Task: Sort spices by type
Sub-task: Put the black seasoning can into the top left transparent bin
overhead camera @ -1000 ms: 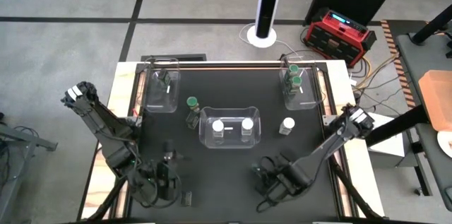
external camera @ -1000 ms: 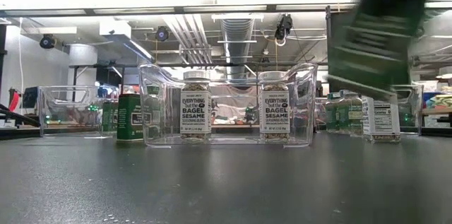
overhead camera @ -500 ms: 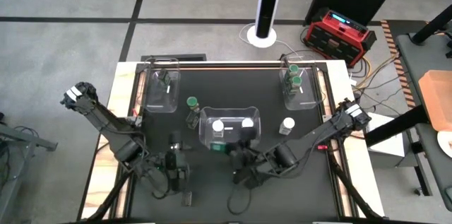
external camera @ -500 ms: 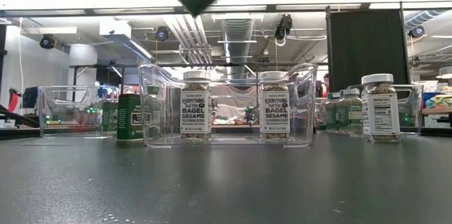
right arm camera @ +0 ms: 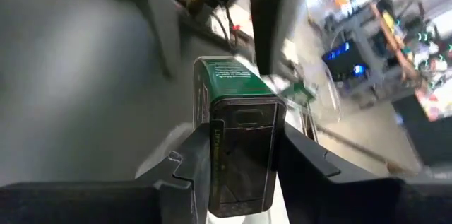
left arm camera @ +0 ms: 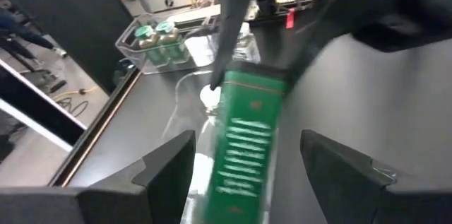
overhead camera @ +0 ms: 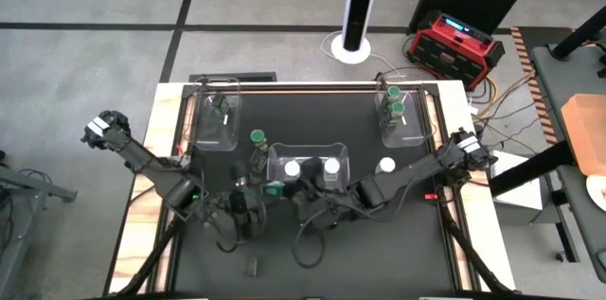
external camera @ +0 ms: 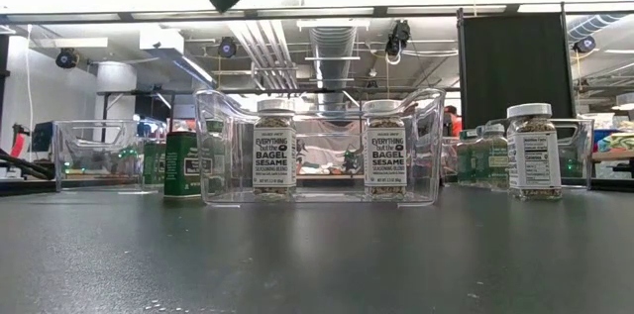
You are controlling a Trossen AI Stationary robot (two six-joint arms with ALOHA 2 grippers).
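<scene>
A green rectangular spice tin (overhead camera: 273, 188) with a dark cap hangs over the table's middle, just near of the centre clear bin (overhead camera: 308, 191); my right gripper (overhead camera: 286, 193) is shut on it. My left gripper (overhead camera: 243, 208) is open just left of it, and its fingers (left arm camera: 166, 164) stand on either side of the tin (left arm camera: 247, 139) with a gap on each side. Two white-lidded jars (external camera: 274, 146) stand in the centre bin. A green-lidded jar (overhead camera: 257, 137) and a green tin (external camera: 181, 163) stand left of that bin. A white-lidded jar (overhead camera: 385, 166) stands to its right. My right gripper pinches the tin's dark cap end (right arm camera: 244, 150) between its two fingers (right arm camera: 192, 171), one on each of two opposite sides. The green body (right arm camera: 229, 79) reaches out past the fingertips, toward my left gripper. The tin is lifted clear of the table.
A clear bin at the far left (overhead camera: 216, 122) holds a dark-lidded jar. A clear bin at the far right (overhead camera: 399, 118) holds green-lidded jars. A small dark object (overhead camera: 252, 265) lies near the table's near edge. The near half of the black tabletop (external camera: 317, 255) is otherwise bare.
My right gripper has carried the green tin from the table's near right toward the left and far side, rising, to a spot in front of the centre bin. My left gripper has moved toward the far edge and a little right, toward the tin.
</scene>
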